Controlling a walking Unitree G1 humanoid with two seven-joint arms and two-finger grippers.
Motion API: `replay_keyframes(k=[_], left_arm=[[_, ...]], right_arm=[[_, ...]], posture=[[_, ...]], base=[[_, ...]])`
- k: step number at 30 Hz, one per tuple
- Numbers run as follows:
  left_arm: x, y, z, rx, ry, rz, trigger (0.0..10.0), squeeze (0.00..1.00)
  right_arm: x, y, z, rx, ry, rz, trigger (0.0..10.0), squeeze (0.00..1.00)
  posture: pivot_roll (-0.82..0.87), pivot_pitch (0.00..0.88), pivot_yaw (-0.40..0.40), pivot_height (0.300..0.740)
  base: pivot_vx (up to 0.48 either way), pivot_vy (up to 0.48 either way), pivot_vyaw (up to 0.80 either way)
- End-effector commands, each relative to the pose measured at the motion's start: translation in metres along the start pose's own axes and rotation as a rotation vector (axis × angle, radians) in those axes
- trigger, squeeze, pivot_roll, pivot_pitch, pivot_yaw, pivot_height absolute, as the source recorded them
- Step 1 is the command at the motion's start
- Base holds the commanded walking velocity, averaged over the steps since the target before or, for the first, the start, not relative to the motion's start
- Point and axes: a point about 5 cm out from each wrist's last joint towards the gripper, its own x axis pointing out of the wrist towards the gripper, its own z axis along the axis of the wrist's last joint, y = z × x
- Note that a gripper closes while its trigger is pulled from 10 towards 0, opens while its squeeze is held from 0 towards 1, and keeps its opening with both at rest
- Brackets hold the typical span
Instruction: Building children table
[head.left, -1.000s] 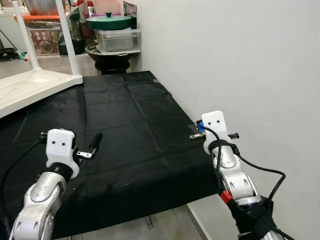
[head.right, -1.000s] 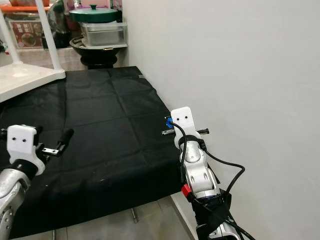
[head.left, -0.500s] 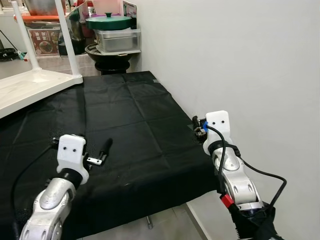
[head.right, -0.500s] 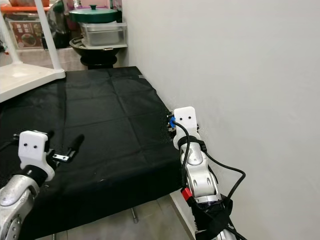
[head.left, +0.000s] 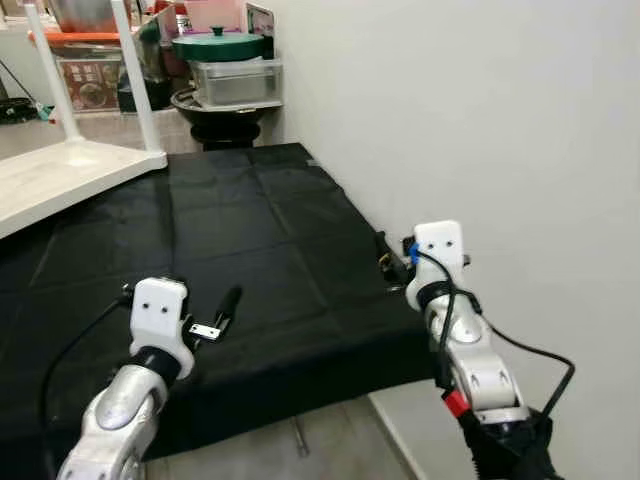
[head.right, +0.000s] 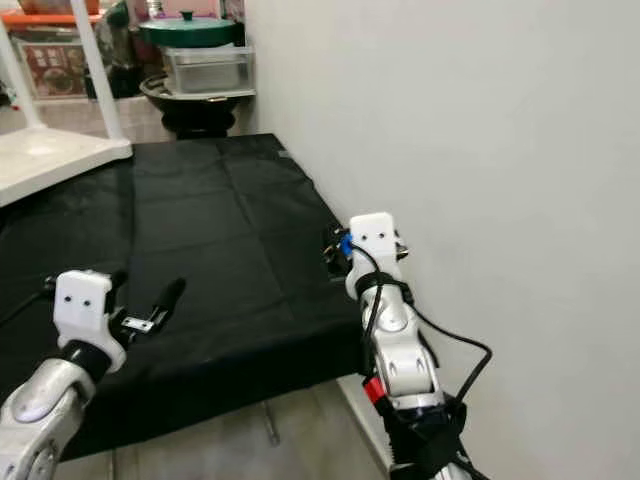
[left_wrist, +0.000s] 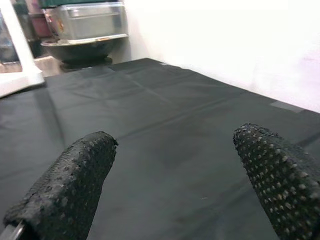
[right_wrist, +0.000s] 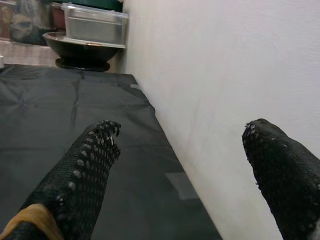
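- The left pincer (head.left: 222, 318) hangs low over the near part of the black creased cloth (head.left: 240, 240) that covers the work table; in the left wrist view its two black studded fingers (left_wrist: 70, 185) stand wide apart with nothing between them.
- The right pincer (right_wrist: 185, 175) sits at the cloth's right edge, just beside the plain white wall (head.left: 450, 120); its fingers are likewise spread and empty, one over the cloth, the other in front of the wall.
- The task's own thing, the white plastic children's table (head.left: 60, 170), lies upside down at the far left of the cloth, well apart from both pincers, with two slim white legs (head.left: 138, 80) standing up from the inverted top.
- Beyond the cloth's far edge stand a green lidded pot (head.left: 218, 44), a clear plastic lidded box (head.left: 236, 80) and a dark round bowl-like stand (head.left: 222, 108) (none of them looks like part of the job).
- Judging by this, the step in hand is reaching the table: neither pincer carries a part yet.
- To do it well, I would turn the body left and step closer before extending an arm, keep the right arm clear of the wall, keep both pincers spread until one fully brackets a leg, and grip low near the top so the leg does not lever sideways.
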Motion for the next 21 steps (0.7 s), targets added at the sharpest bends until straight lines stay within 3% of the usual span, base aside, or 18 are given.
replay_keyframes(k=[1, 5, 7, 11, 14, 17, 21], left_arm=[[-0.0028, 0.0027, -0.0030, 0.001, 0.023, 0.013, 10.0, 0.00], [-0.0024, 0.0010, -0.0026, -0.002, 0.022, 0.010, 10.0, 0.00], [-0.0023, 0.0002, -0.0022, -0.003, 0.021, 0.009, 10.0, 0.00], [-0.0020, -0.0009, -0.0014, -0.004, 0.020, 0.007, 10.0, 0.00], [-0.0015, -0.0023, -0.0010, -0.005, 0.019, 0.005, 10.0, 0.00], [-0.0014, -0.0037, -0.0006, -0.007, 0.019, 0.002, 10.0, 0.00], [-0.0007, -0.0039, -0.0003, -0.008, 0.019, -0.001, 10.0, 0.00]], right_arm=[[-0.0011, 0.0045, -0.0005, 0.020, 0.003, 0.005, 10.0, 1.00], [0.0009, 0.0044, -0.0015, 0.013, 0.018, -0.004, 10.0, 1.00], [0.0019, 0.0048, -0.0010, 0.011, 0.021, -0.002, 10.0, 0.00], [0.0036, 0.0055, -0.0001, 0.018, 0.026, 0.001, 10.0, 0.00], [0.0044, 0.0097, -0.0005, -0.088, 0.028, 0.044, 10.0, 0.00], [0.0044, 0.0064, 0.0012, -0.003, 0.024, 0.013, 10.0, 0.00], [0.0050, 0.0028, -0.0019, -0.040, 0.042, 0.001, 10.0, 0.00]], posture=[[0.10, 0.000, -0.052, 0.740], [0.10, 0.000, -0.052, 0.740], [0.10, 0.000, -0.053, 0.740], [0.10, 0.000, -0.053, 0.740], [0.10, 0.000, -0.053, 0.740], [0.10, 0.000, -0.053, 0.740], [0.10, 0.000, -0.051, 0.740]], base=[[0.000, 0.480, 0.00], [0.000, 0.480, 0.00], [0.000, 0.480, 0.00], [0.000, 0.480, 0.00], [0.000, 0.480, 0.41], [0.000, 0.480, 0.53], [0.000, 0.480, 0.40]])
